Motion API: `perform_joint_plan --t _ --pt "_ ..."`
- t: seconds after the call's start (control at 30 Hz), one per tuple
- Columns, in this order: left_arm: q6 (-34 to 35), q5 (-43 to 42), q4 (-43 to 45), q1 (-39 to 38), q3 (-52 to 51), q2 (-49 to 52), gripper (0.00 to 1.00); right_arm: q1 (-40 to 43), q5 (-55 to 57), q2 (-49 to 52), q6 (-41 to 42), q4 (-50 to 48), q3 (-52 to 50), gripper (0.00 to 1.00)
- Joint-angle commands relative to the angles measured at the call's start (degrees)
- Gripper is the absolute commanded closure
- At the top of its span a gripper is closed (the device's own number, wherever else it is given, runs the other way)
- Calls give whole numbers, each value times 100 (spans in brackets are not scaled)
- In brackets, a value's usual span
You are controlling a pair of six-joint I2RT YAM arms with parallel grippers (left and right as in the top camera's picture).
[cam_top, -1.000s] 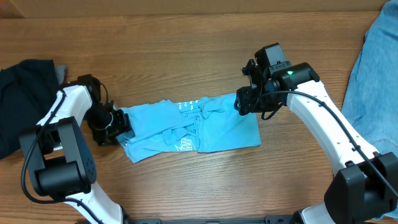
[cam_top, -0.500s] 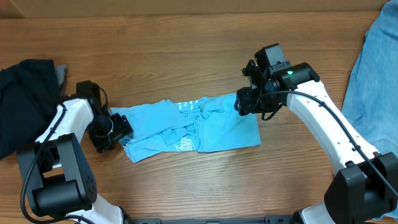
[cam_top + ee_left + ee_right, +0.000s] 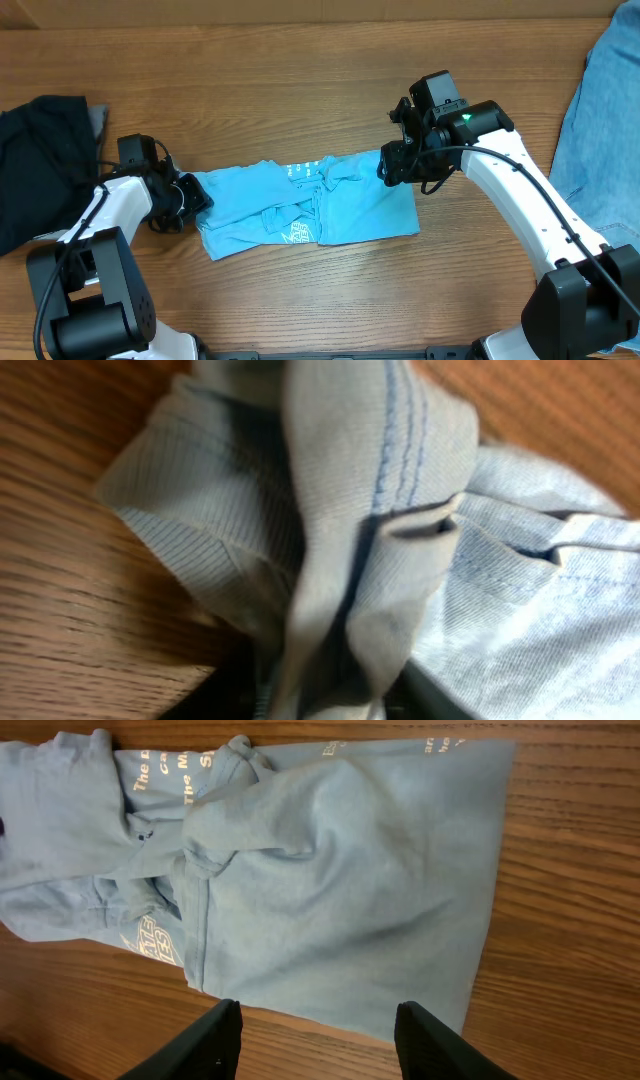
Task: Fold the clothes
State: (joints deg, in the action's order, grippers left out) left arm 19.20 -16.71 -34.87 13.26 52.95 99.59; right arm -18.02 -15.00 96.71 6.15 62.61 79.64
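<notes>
sky-blue t-shirt (image 3: 350, 212) with white lettering, brown wood-grain table (image 3: 300, 80), black garment (image 3: 40, 140), blue denim (image 3: 600, 120).

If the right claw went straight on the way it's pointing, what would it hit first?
The open right claw would most likely meet the blue T-shirt first, on its flat part near the edge, though depth is unclear.

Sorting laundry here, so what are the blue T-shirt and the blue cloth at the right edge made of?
The light blue T-shirt looks like matte cotton knit: fine ribbing and stitched hems show close up. The faded blue cloth looks like denim, mottled and heavier, though its weave is too small to confirm.
</notes>
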Motion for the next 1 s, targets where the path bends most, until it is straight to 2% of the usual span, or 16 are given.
perform_joint_plan --t 0.0,0.13,0.37,0.57,0.7,0.8,0.97 --pt "-103 -133 -66 -26 -251 326 83 9 -7 -37 -20 -22 83 47" --pt "-223 -114 -118 111 -116 190 95 9 -7 -37 -20 -22 83 47" --pt "-448 232 -739 942 678 -455 96 50 0 -68 26 -72 256 48" --pt "-791 503 -1381 1421 1864 -645 96 603 -2 -94 157 63 743 48" --pt "-896 925 -1862 1425 2712 -645 96 1019 0 -92 149 280 750 48" --pt "-896 922 -2249 1373 3178 -645 96 1226 0 -92 129 341 750 48" --pt "-892 933 -2715 518 3506 -647 96 1263 -2 -92 131 356 750 48"
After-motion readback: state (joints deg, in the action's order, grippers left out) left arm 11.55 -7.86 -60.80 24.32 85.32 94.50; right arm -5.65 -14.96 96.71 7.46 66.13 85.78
